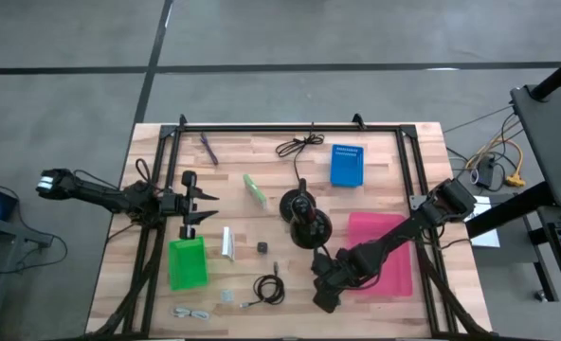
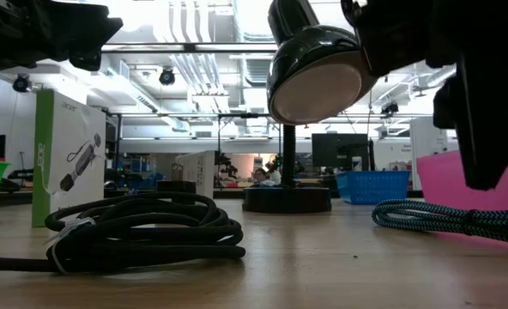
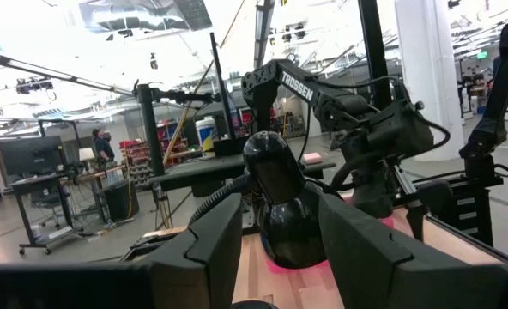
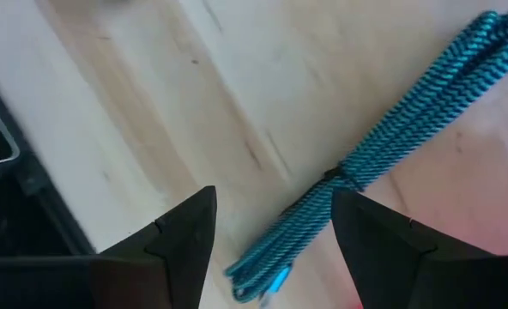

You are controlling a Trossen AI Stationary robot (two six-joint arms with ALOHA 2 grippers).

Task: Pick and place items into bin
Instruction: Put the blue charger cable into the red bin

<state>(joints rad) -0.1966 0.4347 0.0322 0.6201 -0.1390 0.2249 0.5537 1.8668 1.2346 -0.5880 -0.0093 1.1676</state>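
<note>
Jaws of the right gripper (image 4: 271, 232) stand wide apart, pointing down over a teal braided cable (image 4: 383, 146) that lies bundled on the bare wood between them, untouched. Seen from above, this gripper (image 1: 326, 284) hangs near the front of the table (image 1: 394, 152), just beside the pink bin (image 1: 385, 251). Left of it lies the coiled black cable (image 1: 269, 289), then a small clear packet (image 1: 226, 296) and a pale cord (image 1: 193, 312) by the front edge. Farther in sit a tiny black cube (image 1: 261, 246) and a white packet (image 1: 228, 242), with the green bin (image 1: 188, 262) at the left. Over that bin's far end the left gripper (image 1: 205, 206) waits, jaws partly open and holding nothing. Mid-table stands the black lamp (image 1: 304, 218). Beyond are a green packet (image 1: 254, 189), the blue bin (image 1: 348, 164), a thin black wire (image 1: 298, 145) and a purple pen (image 1: 208, 149).
</note>
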